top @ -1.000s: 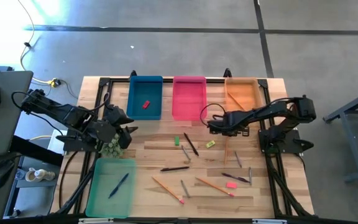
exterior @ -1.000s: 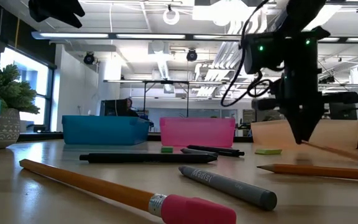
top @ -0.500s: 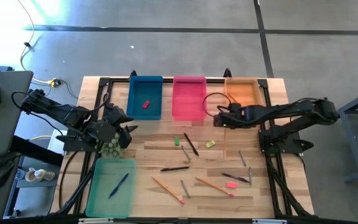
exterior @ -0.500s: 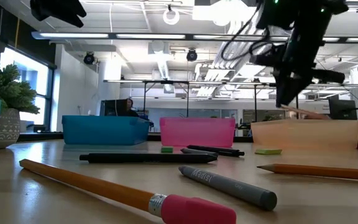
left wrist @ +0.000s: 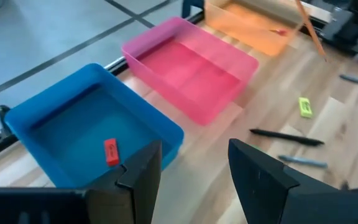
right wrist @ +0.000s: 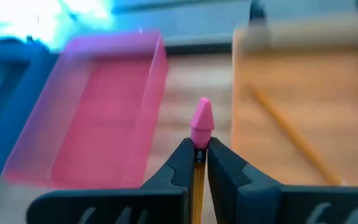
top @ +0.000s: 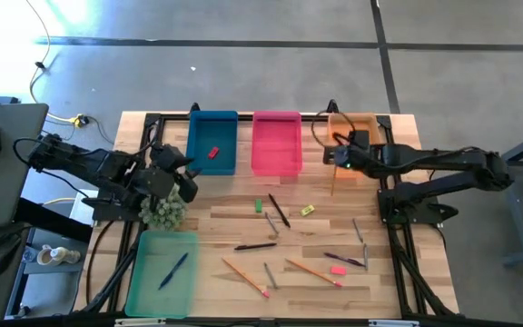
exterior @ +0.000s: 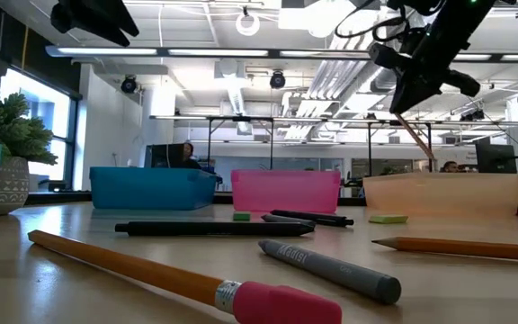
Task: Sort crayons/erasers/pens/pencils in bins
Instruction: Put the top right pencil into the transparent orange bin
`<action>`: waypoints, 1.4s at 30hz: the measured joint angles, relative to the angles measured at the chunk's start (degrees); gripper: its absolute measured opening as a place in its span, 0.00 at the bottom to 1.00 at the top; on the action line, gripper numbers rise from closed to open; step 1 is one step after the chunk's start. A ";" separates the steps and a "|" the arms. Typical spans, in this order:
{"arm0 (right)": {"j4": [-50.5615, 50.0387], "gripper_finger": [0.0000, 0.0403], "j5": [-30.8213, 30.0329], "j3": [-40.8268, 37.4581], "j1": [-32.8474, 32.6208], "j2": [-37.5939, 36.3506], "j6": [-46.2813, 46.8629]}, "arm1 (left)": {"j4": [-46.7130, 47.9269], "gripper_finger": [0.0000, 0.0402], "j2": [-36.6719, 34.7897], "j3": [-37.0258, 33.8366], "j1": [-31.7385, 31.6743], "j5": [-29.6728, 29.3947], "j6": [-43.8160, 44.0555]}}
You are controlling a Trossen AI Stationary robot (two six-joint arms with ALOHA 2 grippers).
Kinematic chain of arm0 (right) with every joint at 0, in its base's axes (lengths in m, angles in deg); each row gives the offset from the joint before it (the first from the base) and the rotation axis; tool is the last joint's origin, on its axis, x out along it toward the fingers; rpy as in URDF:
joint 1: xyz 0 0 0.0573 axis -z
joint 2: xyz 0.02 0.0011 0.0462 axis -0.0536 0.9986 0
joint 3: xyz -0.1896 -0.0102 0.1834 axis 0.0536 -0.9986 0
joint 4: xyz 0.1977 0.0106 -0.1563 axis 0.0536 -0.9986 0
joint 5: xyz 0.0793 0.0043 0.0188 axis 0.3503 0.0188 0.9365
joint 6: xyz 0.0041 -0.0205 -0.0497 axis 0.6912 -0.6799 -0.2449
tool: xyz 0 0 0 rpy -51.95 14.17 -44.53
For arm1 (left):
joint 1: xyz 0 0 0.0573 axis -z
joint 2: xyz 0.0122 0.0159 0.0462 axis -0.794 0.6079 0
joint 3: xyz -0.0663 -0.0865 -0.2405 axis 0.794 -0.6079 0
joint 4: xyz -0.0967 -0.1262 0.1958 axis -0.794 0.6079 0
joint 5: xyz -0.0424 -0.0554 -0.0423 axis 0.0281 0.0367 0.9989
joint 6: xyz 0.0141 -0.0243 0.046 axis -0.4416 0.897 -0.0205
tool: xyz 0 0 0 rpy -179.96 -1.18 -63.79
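One pencil (right wrist: 198, 163) pinched in the right gripper (right wrist: 198, 155) just below its pink eraser cap, hanging just short of the orange bin (top: 363, 136) at the table's 1 o'clock. Light, stiff, slim: it pivots under an end grip. Left gripper (left wrist: 194, 165) spread, empty, near the blue bin (left wrist: 55, 118).

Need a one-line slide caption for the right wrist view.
Right end effector grips a pink-tipped pencil short of the orange bin, which already holds one pencil.
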 joint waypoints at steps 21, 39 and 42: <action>21.70 0.03 7.77 0.04 29.57 -3.00 -51.06 | -16.65 0.43 7.45 -0.02 -18.74 11.42 -14.25; 17.22 0.03 20.66 0.07 41.71 11.91 -62.93 | -20.01 0.43 12.33 -0.02 -28.51 13.79 -15.87; 16.62 0.03 20.97 0.07 41.72 14.45 -62.74 | -20.01 0.43 12.31 -0.02 -28.51 13.70 -15.54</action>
